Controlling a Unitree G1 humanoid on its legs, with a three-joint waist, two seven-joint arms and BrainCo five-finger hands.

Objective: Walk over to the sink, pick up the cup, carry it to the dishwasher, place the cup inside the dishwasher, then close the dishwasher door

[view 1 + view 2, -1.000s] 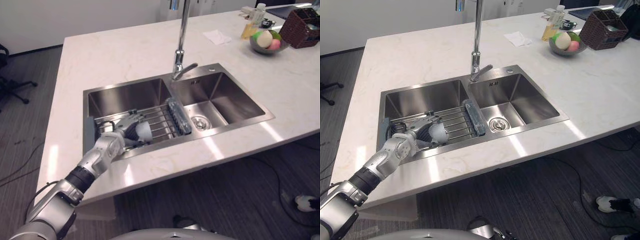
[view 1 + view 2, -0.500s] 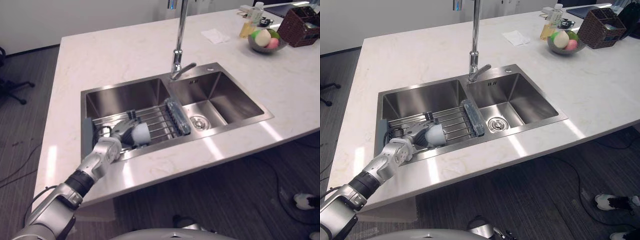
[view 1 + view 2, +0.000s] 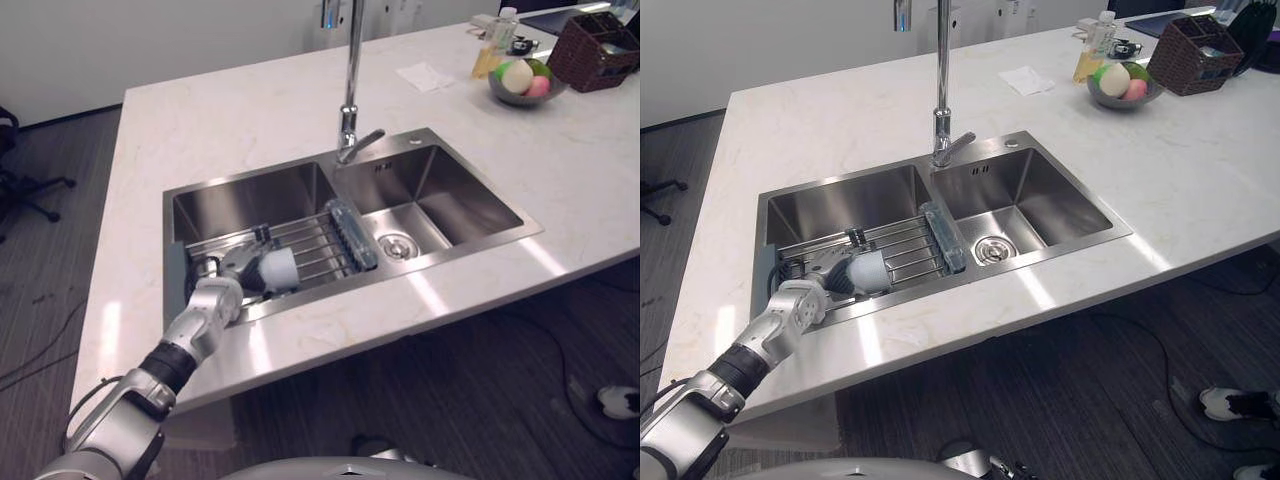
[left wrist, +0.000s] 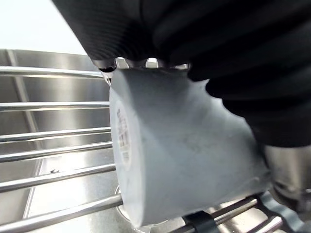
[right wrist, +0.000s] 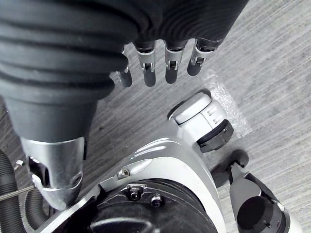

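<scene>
A pale grey cup (image 3: 278, 268) lies on its side on the wire rack (image 3: 312, 243) across the left basin of the steel double sink (image 3: 455, 203). My left hand (image 3: 226, 280) reaches into that basin from the counter's near edge and is open around the cup. From the left wrist, the cup (image 4: 180, 155) sits against the palm with its flat end pointing away over the rack bars. My right hand (image 5: 156, 65) hangs with straight fingers over the floor, holding nothing.
A tall faucet (image 3: 348, 100) stands behind the divider between the basins. On the far right of the white counter (image 3: 220, 120) are a fruit bowl (image 3: 517, 82), a wicker basket (image 3: 597, 45), a bottle (image 3: 487, 58) and a napkin (image 3: 423, 75). A person's shoe (image 3: 1230, 403) shows on the floor at right.
My left hand's fingers, spread over the cup a second ago, are still spread round it. The head views have shifted slightly.
</scene>
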